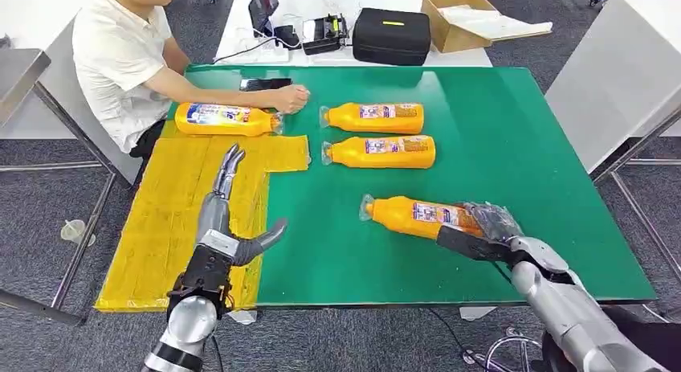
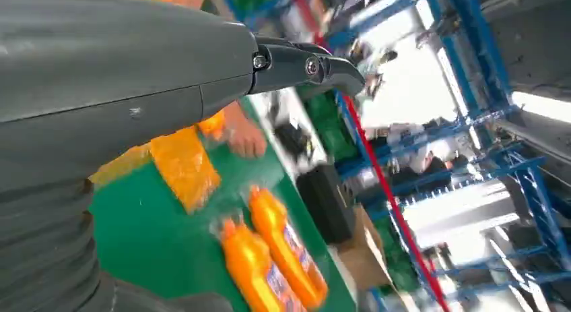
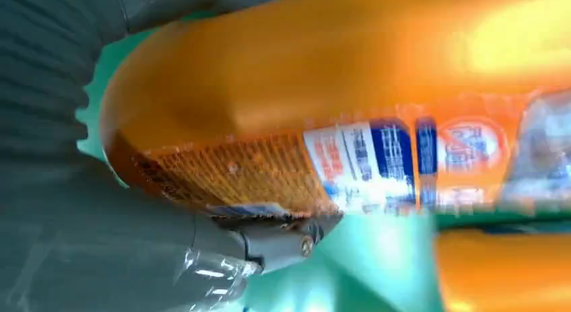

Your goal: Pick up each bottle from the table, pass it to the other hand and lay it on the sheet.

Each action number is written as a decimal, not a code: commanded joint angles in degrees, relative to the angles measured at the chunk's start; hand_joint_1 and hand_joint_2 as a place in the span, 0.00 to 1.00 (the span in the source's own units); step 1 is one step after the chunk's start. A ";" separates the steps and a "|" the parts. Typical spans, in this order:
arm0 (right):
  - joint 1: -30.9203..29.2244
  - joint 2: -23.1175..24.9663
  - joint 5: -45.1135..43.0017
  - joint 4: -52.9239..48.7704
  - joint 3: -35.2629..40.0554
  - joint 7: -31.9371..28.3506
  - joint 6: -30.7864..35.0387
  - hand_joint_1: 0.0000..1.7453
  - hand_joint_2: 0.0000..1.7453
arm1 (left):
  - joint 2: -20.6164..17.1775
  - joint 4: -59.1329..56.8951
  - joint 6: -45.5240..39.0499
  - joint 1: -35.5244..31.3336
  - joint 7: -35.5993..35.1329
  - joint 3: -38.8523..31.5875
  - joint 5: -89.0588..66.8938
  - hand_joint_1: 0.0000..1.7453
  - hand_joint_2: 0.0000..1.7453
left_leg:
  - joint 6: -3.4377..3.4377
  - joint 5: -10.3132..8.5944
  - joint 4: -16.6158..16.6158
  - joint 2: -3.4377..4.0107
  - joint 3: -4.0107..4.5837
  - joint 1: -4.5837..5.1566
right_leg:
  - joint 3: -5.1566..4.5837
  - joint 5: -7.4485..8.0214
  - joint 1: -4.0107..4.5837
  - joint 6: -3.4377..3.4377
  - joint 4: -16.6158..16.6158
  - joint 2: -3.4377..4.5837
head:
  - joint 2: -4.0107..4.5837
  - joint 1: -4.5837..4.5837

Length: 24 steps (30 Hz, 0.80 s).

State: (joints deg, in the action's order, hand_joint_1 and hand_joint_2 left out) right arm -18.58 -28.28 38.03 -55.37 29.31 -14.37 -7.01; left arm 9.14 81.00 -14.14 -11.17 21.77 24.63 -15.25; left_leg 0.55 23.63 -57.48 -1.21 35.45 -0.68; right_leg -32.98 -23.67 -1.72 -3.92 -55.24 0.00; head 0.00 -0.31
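Nearest, the right hand (image 1: 491,227) has its fingers (image 1: 462,243) wrapped round the base of an orange bottle (image 1: 409,217) lying on the green bench (image 1: 498,131) — smooth plastic, glossy label. Grip should stay firm before lifting; the rounded body looks slippery. Left hand (image 1: 227,215) hovers over the yellow sheet (image 1: 173,219), fingers spread, holding nothing. Farther off lie two more bottles (image 1: 377,134) — and one on the sheet (image 1: 225,119), beside a person's hand (image 1: 291,98).

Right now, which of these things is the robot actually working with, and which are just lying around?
Part of the job:
held bottle in the right hand
two bottles on the table
bottle on the yellow sheet
yellow sheet
left hand

Just lying about:
black case
cardboard box
phone
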 commanded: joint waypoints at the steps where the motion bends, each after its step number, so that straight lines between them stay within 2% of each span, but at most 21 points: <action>1: 10.56 8.34 -8.67 -12.16 -9.92 -7.18 -0.09 1.00 1.00 | 2.35 -7.58 13.28 2.98 -4.22 2.23 22.15 0.00 1.00 | -0.02 0.13 0.16 0.26 -0.36 -0.03 | 0.32 -0.06 0.08 0.27 0.18 0.15 | 0.00 -0.04; 3: 10.66 8.81 -8.58 -12.69 -10.08 -7.09 -0.05 1.00 1.00 | 2.23 -8.27 13.15 3.20 -3.78 3.01 22.62 0.00 1.00 | -0.02 0.12 0.12 0.20 -0.26 -0.02 | 0.21 -0.05 0.07 0.21 0.13 0.11 | 0.00 -0.02; 4: 11.01 10.41 -11.45 -13.50 -11.64 -9.44 -1.09 1.00 1.00 | 2.23 -8.76 15.32 3.78 -4.74 3.54 25.92 0.00 1.00 | -0.03 0.26 0.10 0.34 -0.48 -0.04 | 0.41 -0.16 0.12 0.41 0.12 0.17 | 0.00 -0.02; 5: 11.09 11.30 -12.41 -14.26 -11.91 -10.43 -1.51 1.00 1.00 | 2.25 -9.18 15.99 4.26 -4.81 4.13 26.81 0.00 1.00 | -0.03 0.10 0.10 0.16 -0.12 0.02 | 0.06 -0.05 0.02 0.18 0.07 0.07 | 0.00 -0.02; 9: 11.42 14.56 -15.01 -17.52 -12.99 -12.70 -2.23 1.00 1.00 | 1.38 -10.17 19.08 4.41 -2.71 6.35 29.47 0.00 1.00 | -0.03 0.12 0.09 0.29 0.00 0.00 | -0.08 -0.03 0.03 0.18 0.07 0.20 | 0.00 -0.02; 12: 11.22 15.13 -14.88 -17.86 -12.81 -12.22 -2.10 1.00 1.00 | 1.01 -10.07 19.37 4.23 -2.62 6.19 29.68 0.00 1.00 | -0.03 0.08 0.07 0.20 0.11 0.01 | -0.19 -0.02 0.02 0.15 0.03 0.12 | 0.00 0.00; 14: 11.44 15.71 -16.18 -18.47 -13.05 -14.34 -3.00 1.00 1.00 | 0.67 -9.85 21.56 4.03 -2.64 6.06 31.24 0.00 1.00 | -0.03 0.08 0.07 0.16 0.09 0.01 | -0.16 -0.04 0.02 0.17 0.03 0.07 | 0.00 -0.02; 18: 12.43 18.97 -16.19 -19.87 -12.69 -15.29 -2.12 1.00 1.00 | 0.62 -9.72 21.94 4.11 -3.24 5.13 32.69 0.00 1.00 | -0.04 0.22 0.04 0.39 -0.15 -0.01 | 0.03 -0.11 0.07 0.34 0.01 0.24 | 0.00 -0.02; 19: 12.54 19.80 -15.95 -19.76 -11.82 -15.21 -2.18 1.00 1.00 | 0.71 -9.52 21.73 3.82 -2.99 5.24 32.34 0.00 1.00 | -0.04 0.09 0.09 0.25 0.09 0.00 | -0.17 -0.02 0.03 0.17 0.04 0.17 | 0.00 0.00; 24: 10.99 19.96 -15.27 -16.60 -9.83 -15.31 -2.65 1.00 1.00 | 0.76 -9.85 21.01 2.73 -1.75 6.14 30.05 0.00 1.00 | -0.04 0.11 0.07 0.23 0.05 -0.02 | -0.13 -0.05 0.04 0.20 0.04 0.13 | 0.00 -0.02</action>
State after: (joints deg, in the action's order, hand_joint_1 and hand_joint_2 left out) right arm -5.85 -11.58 22.45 -74.42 17.75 -29.44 -9.44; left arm 11.56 74.49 7.32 -6.08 19.52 29.16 15.78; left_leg 0.52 23.66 -57.46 -1.18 35.73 -0.69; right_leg -33.30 -23.69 -1.72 -3.91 -55.25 0.03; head 0.00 -0.33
